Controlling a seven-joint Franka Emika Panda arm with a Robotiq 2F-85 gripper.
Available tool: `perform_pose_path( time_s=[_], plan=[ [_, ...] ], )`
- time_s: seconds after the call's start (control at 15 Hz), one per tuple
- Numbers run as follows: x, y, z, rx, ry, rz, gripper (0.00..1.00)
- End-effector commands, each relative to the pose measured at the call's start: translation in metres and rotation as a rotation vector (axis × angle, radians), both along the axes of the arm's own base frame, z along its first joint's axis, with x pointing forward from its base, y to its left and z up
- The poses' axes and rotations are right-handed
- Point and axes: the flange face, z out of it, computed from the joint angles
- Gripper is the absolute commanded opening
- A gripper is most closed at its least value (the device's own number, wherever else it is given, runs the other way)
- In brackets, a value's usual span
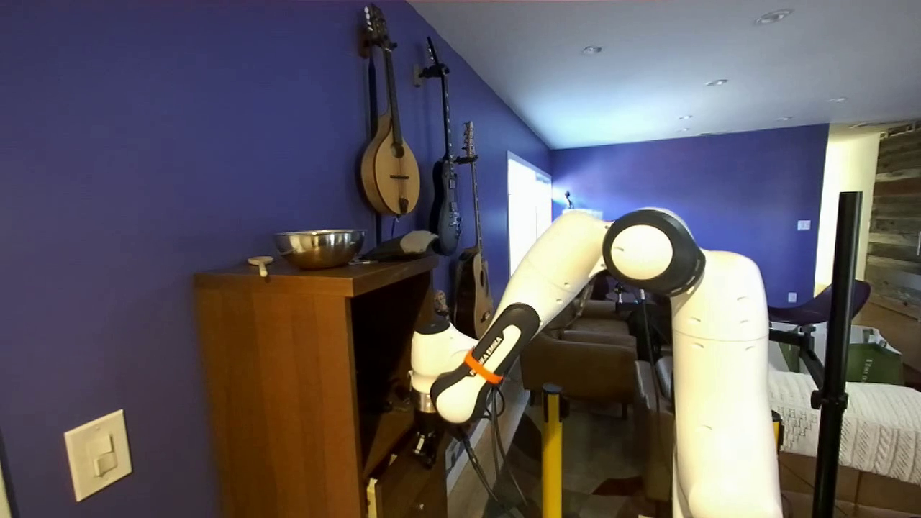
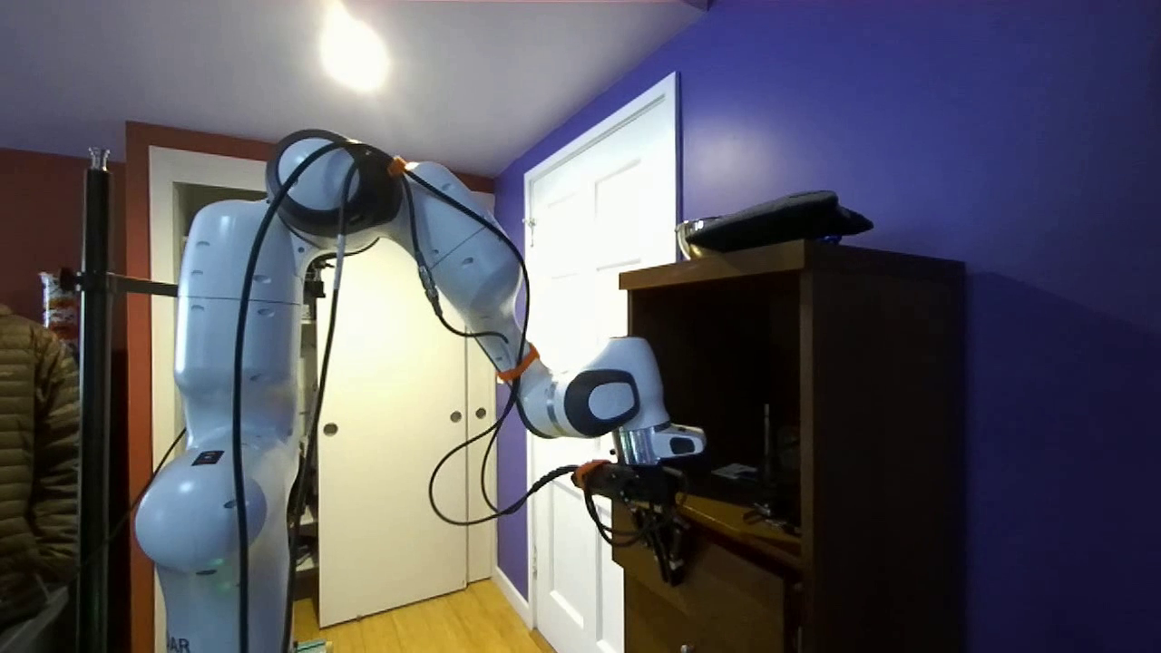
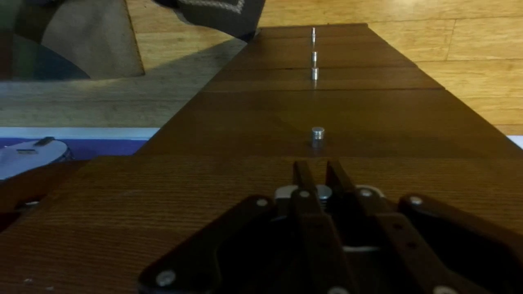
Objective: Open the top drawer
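The top drawer (image 3: 196,196) is a wide brown wood front filling the lower wrist view. It stands slightly out from the cabinet. In both exterior views its front shows near the bottom (image 1: 414,482), (image 2: 730,589); a pale inner side strip (image 1: 371,495) shows at its edge. Its small round metal knob (image 3: 325,192) sits between my gripper's fingers (image 3: 318,167), partly covered by the left one. The fingers are close together with a narrow gap and look shut on the knob. In both exterior views the gripper (image 1: 424,452), (image 2: 671,567) points down against the drawer front.
The cabinet (image 1: 284,388) has a dark open niche (image 2: 726,372) above the drawer. Lower drawer fronts with metal knobs (image 3: 318,136) run below. A metal bowl (image 1: 320,248) and a dark soft object (image 2: 780,222) lie on top. A yellow post (image 1: 552,453) stands nearby.
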Motion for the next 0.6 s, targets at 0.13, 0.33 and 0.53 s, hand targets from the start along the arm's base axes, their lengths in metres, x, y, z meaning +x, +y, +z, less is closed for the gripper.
perform_pose_path(
  time_s=[0.13, 0.33, 0.53],
  plan=[
    [-0.028, -0.025, 0.011, -0.098, 0.121, -0.116, 0.04],
    [-0.032, -0.026, 0.012, -0.103, 0.152, -0.123, 0.06],
    [-0.039, -0.031, 0.012, -0.109, 0.212, -0.132, 0.46]
  ],
)
